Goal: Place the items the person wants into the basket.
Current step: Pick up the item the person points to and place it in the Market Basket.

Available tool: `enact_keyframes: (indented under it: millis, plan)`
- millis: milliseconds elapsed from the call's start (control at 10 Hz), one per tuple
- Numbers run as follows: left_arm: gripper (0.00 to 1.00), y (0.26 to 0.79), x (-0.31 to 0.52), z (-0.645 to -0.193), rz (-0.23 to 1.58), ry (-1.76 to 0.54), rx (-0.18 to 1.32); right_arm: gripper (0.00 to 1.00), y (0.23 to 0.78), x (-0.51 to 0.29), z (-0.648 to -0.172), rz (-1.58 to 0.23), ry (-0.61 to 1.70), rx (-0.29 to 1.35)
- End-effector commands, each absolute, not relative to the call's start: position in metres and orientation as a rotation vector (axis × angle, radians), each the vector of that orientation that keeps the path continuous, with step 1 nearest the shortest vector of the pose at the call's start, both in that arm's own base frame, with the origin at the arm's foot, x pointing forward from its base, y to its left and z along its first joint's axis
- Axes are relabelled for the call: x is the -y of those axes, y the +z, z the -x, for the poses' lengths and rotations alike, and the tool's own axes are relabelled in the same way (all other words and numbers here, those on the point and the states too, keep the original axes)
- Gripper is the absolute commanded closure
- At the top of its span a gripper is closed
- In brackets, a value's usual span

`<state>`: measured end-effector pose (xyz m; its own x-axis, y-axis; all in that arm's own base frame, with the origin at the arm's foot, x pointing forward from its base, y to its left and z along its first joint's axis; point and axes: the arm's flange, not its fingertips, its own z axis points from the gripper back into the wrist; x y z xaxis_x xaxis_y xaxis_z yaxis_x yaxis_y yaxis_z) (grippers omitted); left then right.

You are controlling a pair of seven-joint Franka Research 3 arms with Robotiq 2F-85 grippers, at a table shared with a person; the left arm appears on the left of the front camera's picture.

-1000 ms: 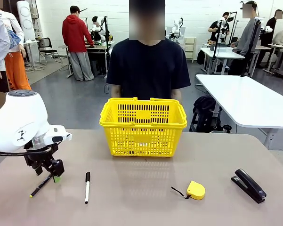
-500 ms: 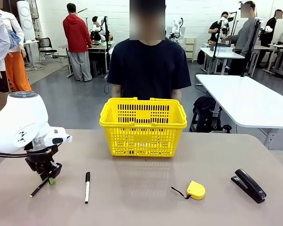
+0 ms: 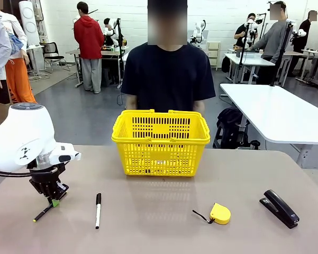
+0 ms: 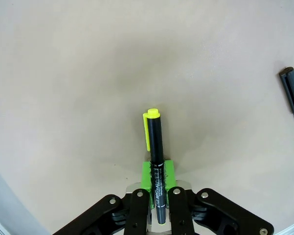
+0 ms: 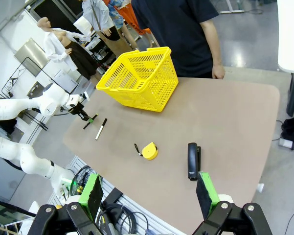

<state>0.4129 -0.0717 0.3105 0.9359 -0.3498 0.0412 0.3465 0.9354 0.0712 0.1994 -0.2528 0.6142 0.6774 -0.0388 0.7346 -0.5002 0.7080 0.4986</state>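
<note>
Person in the dark navy T-shirt [image 3: 167, 74] stands top centre of the front view, right behind the tan table [image 3: 159, 235], arms down. Yellow basket [image 3: 161, 142] sits mid-frame on the table's far side, just in front of them; the right wrist view catches it upper centre [image 5: 142, 81]. Over at the left edge, the white left arm [image 3: 21, 138] bends low, and its left gripper [image 3: 52, 200] is down at the tabletop. The left wrist view gives the detail: green pads [image 4: 146, 174] pinched in on a black pen [image 4: 154, 142], yellow tip pointing up the frame. From the front that pen [image 3: 42, 214] slants toward lower left. Right gripper [image 5: 149, 196] hangs high at the bottom of its own view, fingers spread wide with nothing between them. Black stapler [image 3: 279, 208] lies lower right, yellow tape measure [image 3: 220, 213] right of centre, white marker [image 3: 98, 209] just right of the pen
</note>
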Motion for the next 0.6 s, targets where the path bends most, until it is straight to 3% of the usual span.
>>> enact_keyframes:
  millis: [0, 100, 200, 500]
  plan:
    - [1.00, 0.310, 0.066, -0.404, -0.081, -0.383, 0.047, 0.00, 0.616, 0.253, -0.201, -0.771, 0.299, 0.817]
    - [1.00, 0.316, 0.065, -0.404, -0.077, -0.384, 0.054, 0.00, 0.616, 0.253, -0.201, -0.771, 0.299, 0.817]
    - [0.92, 0.338, 0.063, -0.397, -0.056, -0.382, 0.059, 0.00, 0.616, 0.253, -0.201, -0.771, 0.299, 0.817]
    - [0.92, 0.466, 0.054, -0.363, -0.153, -0.390, 0.185, 0.00, 0.616, 0.253, -0.201, -0.771, 0.299, 0.817]
